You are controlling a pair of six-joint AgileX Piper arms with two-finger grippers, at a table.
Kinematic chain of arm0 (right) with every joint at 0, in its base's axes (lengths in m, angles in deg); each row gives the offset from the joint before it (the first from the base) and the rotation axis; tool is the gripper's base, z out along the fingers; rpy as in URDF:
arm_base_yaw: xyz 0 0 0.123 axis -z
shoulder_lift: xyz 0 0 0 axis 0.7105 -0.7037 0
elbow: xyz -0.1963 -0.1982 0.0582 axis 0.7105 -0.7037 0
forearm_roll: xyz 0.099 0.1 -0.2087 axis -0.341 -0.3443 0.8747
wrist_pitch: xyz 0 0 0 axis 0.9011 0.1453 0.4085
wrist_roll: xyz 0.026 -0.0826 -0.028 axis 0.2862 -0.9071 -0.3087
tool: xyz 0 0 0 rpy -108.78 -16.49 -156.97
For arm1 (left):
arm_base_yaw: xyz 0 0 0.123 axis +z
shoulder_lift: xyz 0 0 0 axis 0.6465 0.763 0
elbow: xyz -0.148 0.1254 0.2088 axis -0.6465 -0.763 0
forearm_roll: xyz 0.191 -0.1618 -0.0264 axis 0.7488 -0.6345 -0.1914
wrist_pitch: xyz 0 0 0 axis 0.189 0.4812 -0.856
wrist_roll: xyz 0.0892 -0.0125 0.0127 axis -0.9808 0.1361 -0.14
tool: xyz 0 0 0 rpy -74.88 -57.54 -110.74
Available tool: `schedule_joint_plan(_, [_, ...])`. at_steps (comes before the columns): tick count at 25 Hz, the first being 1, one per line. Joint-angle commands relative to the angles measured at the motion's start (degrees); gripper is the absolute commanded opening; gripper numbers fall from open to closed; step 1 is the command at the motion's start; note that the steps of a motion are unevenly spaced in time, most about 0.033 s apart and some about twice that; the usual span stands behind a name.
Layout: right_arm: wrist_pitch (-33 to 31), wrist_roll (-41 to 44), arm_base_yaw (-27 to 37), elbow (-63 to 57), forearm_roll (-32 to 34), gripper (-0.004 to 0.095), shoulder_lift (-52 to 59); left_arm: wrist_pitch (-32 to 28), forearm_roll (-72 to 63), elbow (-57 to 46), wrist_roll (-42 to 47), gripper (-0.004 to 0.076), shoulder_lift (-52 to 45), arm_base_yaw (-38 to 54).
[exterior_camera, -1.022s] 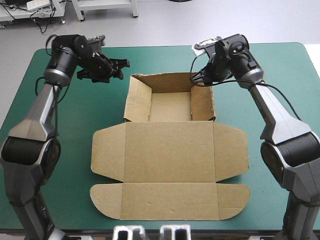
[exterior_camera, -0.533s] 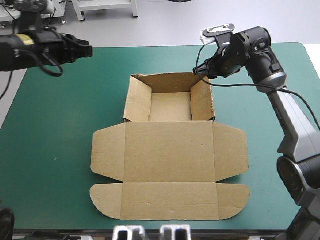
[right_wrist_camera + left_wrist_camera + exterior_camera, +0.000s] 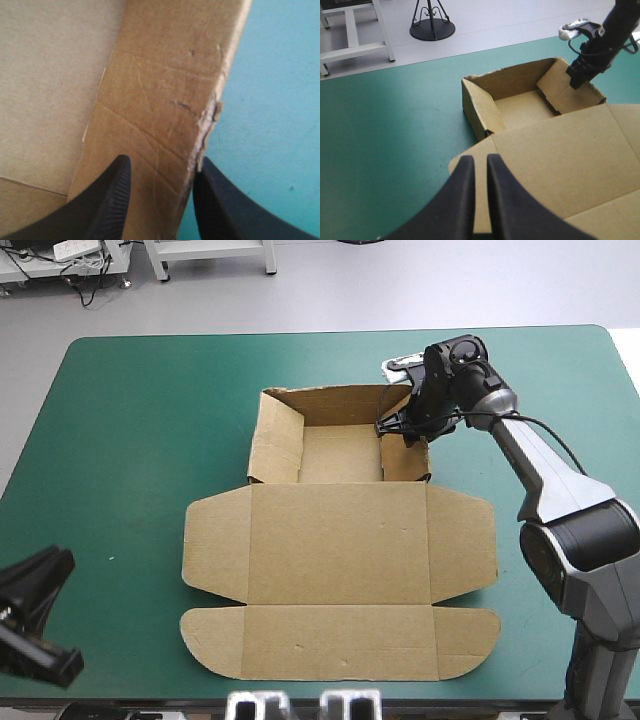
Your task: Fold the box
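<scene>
The brown box (image 3: 340,540) lies mid-table, its tray walls raised at the far end and its lid panels flat toward the front. My right gripper (image 3: 402,426) sits at the tray's right wall near the far corner. In the right wrist view that right wall (image 3: 160,100) stands between the black fingers of the open gripper (image 3: 161,162). My left gripper (image 3: 55,570) hovers near the table's front-left corner, well away from the box. Its fingers are shut (image 3: 480,165) with nothing held, pointing toward the box (image 3: 560,145) and the right gripper (image 3: 580,75).
The teal-green cover (image 3: 150,420) lies bare to the left and right of the box. Beyond the table's far edge stand a white frame's legs (image 3: 350,45) and a black stand base (image 3: 432,27) on the floor.
The left arm swung from the table's far-left side to the front-left corner. The right gripper dropped from above the far-right corner onto the tray's right wall.
</scene>
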Motion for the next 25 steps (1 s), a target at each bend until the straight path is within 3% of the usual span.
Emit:
schedule_joint_plan(1, [1.79,-0.21,0.49,1.28,1.32,0.0236,2.03,-0.12,0.51,-5.25,1.14,0.006,-6.33,0.15])
schedule_joint_plan(2, [2.05,-0.21,0.49,1.28,1.76,0.0164,2.02,2.17,0.81,-5.88,2.43,0.006,-6.9,0.15])
schedule_joint_plan(3, [2.07,-0.67,0.49,1.28,4.31,0.0017,2.02,2.38,-0.05,-6.27,3.81,0.006,-6.89,0.15])
schedule_joint_plan(4, [1.56,-0.67,0.49,1.28,6.61,-0.0023,2.19,2.03,-0.81,-6.27,3.81,0.006,-6.51,0.15])
schedule_joint_plan(7, [-1.44,-2.07,2.66,1.96,16.63,-0.0024,4.02,0.9,-2.08,-6.27,3.2,0.0057,-4.81,0.15])
schedule_joint_plan(12, [-1.44,-6.72,17.6,2.1,18.33,-0.0024,9.33,0.84,-1.05,-6.27,3.2,0.0057,-3.36,0.24])
schedule_joint_plan(14, [-1.44,-6.98,23.43,2.1,16.94,-0.0024,9.87,0.84,-1.05,-6.27,3.2,0.0055,-3.06,0.24])
schedule_joint_plan(19, [-1.44,-8.91,38.65,2.1,5.87,-0.0024,7.91,0.84,-1.5,-6.27,3.32,0.0039,-2.19,0.24])
schedule_joint_plan(25, [-1.44,-15.33,43.67,2.1,5.5,0.0015,3.51,0.84,-2.1,-6.27,3.32,0.0035,-0.09,0.24])
